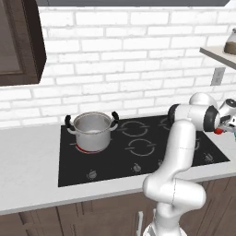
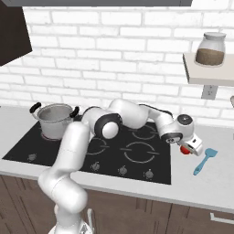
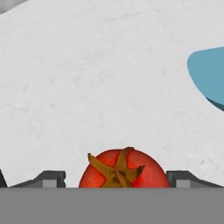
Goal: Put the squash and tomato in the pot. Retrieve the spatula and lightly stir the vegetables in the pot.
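A: Report tool status.

B: Tool [image 3: 116, 181] is low over the tabletop [image 3: 87, 78], to the right of the cooktop [image 2: 114, 151]. Fingertips [image 3: 51, 179] stand wide apart, one each side of the tomato [image 3: 124, 169]. Gap shows betw. the left tip and the fruit in the hand view, so no grip confirmed; tomato sits on the tabletop.

A: Tomato loc. in the base views?

B: Right base view: red ball [image 2: 185, 150] just under the tool [image 2: 194, 147], near the cooktop's right edge. Left base view: small red patch [image 1: 218, 131] beside the wrist.

A: Spatula?

B: Spatula [image 2: 204, 161] lies flat on the tabletop, just right of the tomato, apart from it. Its teal blade [image 3: 210, 78] shows at the right edge of the hand view.

A: Pot?

B: Pot [image 1: 92, 132] stands upright on the rear-left burner, well apart from the tool. Contents: cannot tell. Squash: cannot tell.

A: Other items?

B: Jar [image 2: 210, 49] on a wall shelf [image 2: 208, 73], upper right.
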Controlling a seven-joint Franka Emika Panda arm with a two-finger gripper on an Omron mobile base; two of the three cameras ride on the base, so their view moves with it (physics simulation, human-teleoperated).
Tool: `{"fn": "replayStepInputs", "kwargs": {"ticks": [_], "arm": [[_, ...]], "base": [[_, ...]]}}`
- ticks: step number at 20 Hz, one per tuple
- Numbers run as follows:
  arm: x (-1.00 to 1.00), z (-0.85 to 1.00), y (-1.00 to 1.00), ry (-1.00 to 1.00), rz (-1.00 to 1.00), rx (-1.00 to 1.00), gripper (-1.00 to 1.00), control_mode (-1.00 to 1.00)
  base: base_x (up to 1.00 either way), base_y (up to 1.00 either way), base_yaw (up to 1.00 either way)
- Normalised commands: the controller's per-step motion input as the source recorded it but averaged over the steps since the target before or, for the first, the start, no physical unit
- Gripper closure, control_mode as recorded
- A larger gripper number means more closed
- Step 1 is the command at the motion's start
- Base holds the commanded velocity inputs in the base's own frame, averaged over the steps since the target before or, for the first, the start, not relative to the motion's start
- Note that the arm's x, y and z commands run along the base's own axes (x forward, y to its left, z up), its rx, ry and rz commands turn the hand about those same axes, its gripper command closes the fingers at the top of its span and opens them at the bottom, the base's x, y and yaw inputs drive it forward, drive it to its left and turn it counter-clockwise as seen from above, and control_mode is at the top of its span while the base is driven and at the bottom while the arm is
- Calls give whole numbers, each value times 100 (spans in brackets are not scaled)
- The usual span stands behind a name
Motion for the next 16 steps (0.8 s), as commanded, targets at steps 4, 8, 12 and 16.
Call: {"fn": "replayStepInputs", "kwargs": {"ticks": [4,8,12,16], "arm": [[0,-30,1,5,0,0,100,-100],[-21,-20,23,4,0,0,100,-100],[-71,56,52,0,0,0,100,-100],[-75,82,79,0,0,0,100,-100]], "base": [[0,0,0],[0,0,0],[0,0,0],[0,0,0]]}}
